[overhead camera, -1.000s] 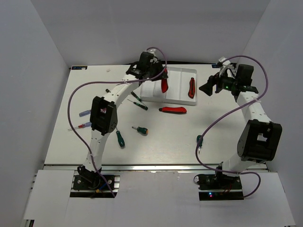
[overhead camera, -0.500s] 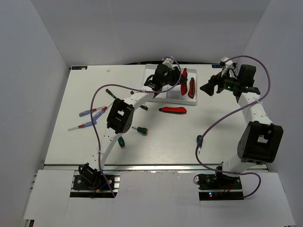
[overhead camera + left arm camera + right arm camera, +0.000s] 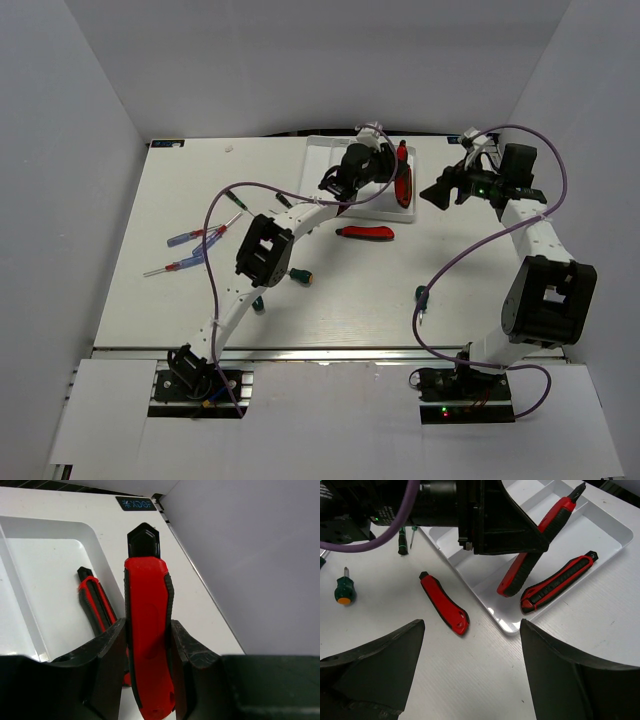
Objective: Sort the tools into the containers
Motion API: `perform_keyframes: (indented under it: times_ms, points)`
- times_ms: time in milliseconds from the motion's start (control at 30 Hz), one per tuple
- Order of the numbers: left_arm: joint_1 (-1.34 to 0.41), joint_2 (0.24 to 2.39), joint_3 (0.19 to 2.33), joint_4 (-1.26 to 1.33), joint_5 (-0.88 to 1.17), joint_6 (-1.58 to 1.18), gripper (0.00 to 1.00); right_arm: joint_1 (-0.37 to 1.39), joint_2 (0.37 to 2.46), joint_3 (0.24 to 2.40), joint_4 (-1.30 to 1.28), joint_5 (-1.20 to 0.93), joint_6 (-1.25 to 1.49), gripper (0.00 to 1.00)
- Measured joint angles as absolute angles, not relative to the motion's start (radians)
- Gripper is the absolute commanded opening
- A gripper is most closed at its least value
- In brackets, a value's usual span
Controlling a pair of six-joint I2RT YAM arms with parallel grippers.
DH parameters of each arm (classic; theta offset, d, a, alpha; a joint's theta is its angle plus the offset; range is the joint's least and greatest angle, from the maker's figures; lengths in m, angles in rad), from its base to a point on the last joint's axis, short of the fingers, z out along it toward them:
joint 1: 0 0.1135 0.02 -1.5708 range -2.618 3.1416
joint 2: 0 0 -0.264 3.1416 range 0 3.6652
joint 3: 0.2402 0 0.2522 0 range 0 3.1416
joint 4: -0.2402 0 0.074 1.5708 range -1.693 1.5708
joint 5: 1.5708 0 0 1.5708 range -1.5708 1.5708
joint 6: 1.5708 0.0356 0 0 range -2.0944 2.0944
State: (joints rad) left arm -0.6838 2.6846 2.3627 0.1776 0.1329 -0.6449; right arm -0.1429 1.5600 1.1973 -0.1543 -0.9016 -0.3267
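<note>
My left gripper (image 3: 385,165) is shut on a red-and-black utility knife (image 3: 146,605), holding it tilted above the right end of the white tray (image 3: 322,150). A second knife (image 3: 559,582) lies in the tray's rightmost compartment, just beside and below the held knife (image 3: 535,550). Another knife (image 3: 365,233) lies on the table in front of the tray. My right gripper (image 3: 436,190) hovers open to the right of the tray, with nothing between its fingers; in its own view it (image 3: 471,630) looks down on the tray's near corner (image 3: 506,626).
A stubby green-handled screwdriver (image 3: 297,274) lies mid-table, and another (image 3: 258,301) is partly under my left arm. Blue- and red-handled screwdrivers (image 3: 185,240) are scattered at the left. Thin dark screwdrivers (image 3: 402,542) lie left of the tray. White walls surround the table.
My left arm has swung right across the tray, carrying the knife from the left compartments to above the rightmost one. The right arm has barely moved.
</note>
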Motion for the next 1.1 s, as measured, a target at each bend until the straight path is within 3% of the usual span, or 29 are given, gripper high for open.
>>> perform_keyframes:
  times_ms: [100,200,233,333,467,667,800,933,1100]
  points:
    - [-0.683,2.698,2.363,0.172,0.118,-0.623,0.42,-0.143,1.560,1.195,-0.159,-0.916,-0.342,0.84]
    - [-0.683,2.712,2.363,0.153,0.105,-0.604,0.47,-0.143,1.560,1.195,-0.163,-0.930,-0.358,0.84]
    - [-0.682,2.713,2.363,0.141,0.101,-0.597,0.57,-0.143,1.560,1.195,-0.166,-0.932,-0.365,0.86]
    - [-0.680,2.714,2.363,0.126,0.094,-0.585,0.68,-0.143,1.560,1.195,-0.178,-0.944,-0.383,0.87]
    - [-0.680,2.714,2.363,0.126,0.094,-0.580,0.79,-0.138,1.560,1.197,-0.232,-0.976,-0.456,0.90]
    - [-0.680,2.701,2.354,0.112,0.096,-0.576,0.85,-0.105,1.608,1.265,-0.492,-1.051,-0.783,0.89]
    - [-0.676,2.613,2.254,0.091,0.098,-0.569,0.86,-0.061,1.667,1.351,-0.799,-1.064,-1.211,0.90]
    - [-0.661,2.428,2.085,0.035,0.108,-0.564,0.87,0.002,1.717,1.390,-1.028,-1.016,-1.560,0.89]
    - [-0.578,2.095,1.838,-0.054,0.130,-0.566,0.89,0.125,1.731,1.378,-1.055,-0.901,-1.696,0.89]
